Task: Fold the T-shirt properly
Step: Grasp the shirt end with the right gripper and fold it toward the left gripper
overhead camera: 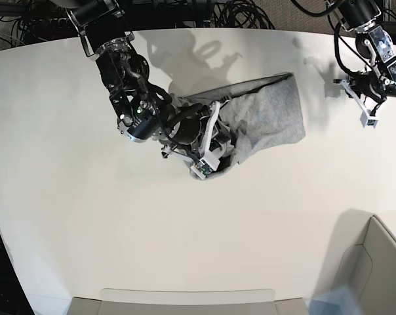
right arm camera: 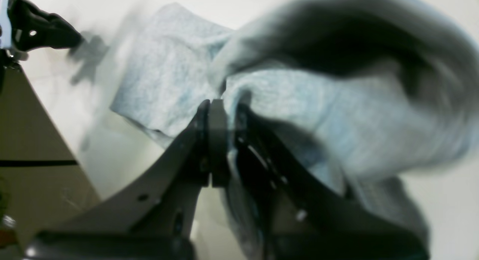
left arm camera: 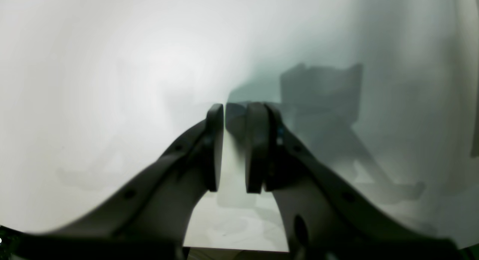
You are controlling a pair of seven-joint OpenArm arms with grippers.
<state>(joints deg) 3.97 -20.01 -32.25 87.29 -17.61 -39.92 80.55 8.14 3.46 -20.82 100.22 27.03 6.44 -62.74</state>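
The heather-grey T-shirt lies bunched in the middle-right of the white table, plain side showing, no lettering in view. My right gripper is at its lower left edge, shut on a fold of the cloth and lifting it. In the right wrist view the jaws pinch grey cloth, and the T-shirt drapes over and behind the fingers. My left gripper is at the far right, apart from the shirt. In the left wrist view it holds nothing, with a narrow gap between its pads over bare table.
A grey bin stands at the lower right corner and a pale tray rim at the front edge. Cables lie behind the table. The right wrist view shows the table's edge and floor at left.
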